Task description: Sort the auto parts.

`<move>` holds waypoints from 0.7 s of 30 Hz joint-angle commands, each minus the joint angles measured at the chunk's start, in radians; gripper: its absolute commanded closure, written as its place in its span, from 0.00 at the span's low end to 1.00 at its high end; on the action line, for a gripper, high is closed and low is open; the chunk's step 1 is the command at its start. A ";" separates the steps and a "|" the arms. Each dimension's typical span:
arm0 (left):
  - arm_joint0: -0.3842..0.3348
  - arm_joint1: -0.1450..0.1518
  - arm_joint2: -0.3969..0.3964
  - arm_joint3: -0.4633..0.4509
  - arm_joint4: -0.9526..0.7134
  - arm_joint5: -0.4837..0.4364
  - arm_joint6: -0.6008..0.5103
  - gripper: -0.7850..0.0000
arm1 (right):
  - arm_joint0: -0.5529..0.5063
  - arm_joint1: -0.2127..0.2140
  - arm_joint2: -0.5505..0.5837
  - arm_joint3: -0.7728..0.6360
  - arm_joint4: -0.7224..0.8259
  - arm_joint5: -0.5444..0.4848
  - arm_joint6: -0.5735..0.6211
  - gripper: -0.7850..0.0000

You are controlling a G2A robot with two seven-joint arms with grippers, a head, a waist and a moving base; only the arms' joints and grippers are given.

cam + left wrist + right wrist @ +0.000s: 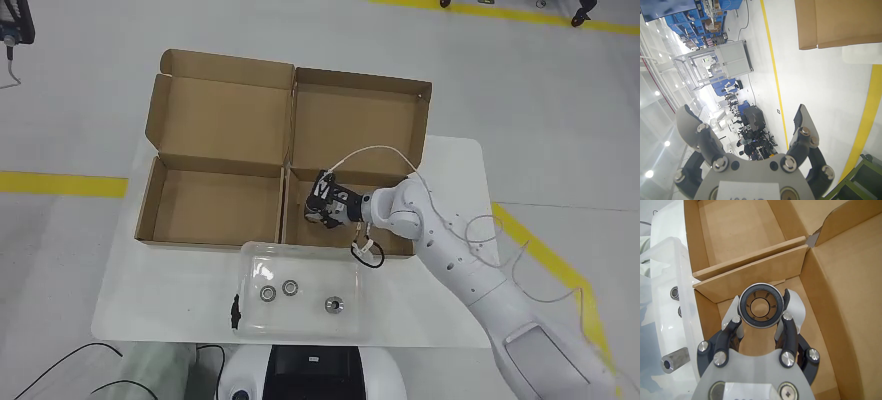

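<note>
Right gripper (762,300) clamped on a bearing (780,305), over the box (300,200) behind the tub (250,255).
Left gripper (743,111) wide open, holding nothing. I count three parts (334,305) left in the tub; drop pending, early days.

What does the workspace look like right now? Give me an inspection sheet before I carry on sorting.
Surface: white table carrying the left box and right box, both open, with a clear bin in front of them.
Job's things: bearing held over the right box; three metal parts in the bin.
Clutter: small black item at the bin's left edge; cannot tell what it is.
Grippers: right gripper shut on the bearing; left gripper open, holding nothing, pointed out at the hall.
Cables: white cable looping off the right arm; black cables on the floor.
Surroundings: yellow floor lines; blue shelving across the hall.
</note>
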 commanded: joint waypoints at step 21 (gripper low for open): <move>0.000 0.000 0.000 0.000 0.000 0.000 0.000 0.00 | 0.028 -0.040 -0.035 0.100 -0.030 0.040 -0.064 0.51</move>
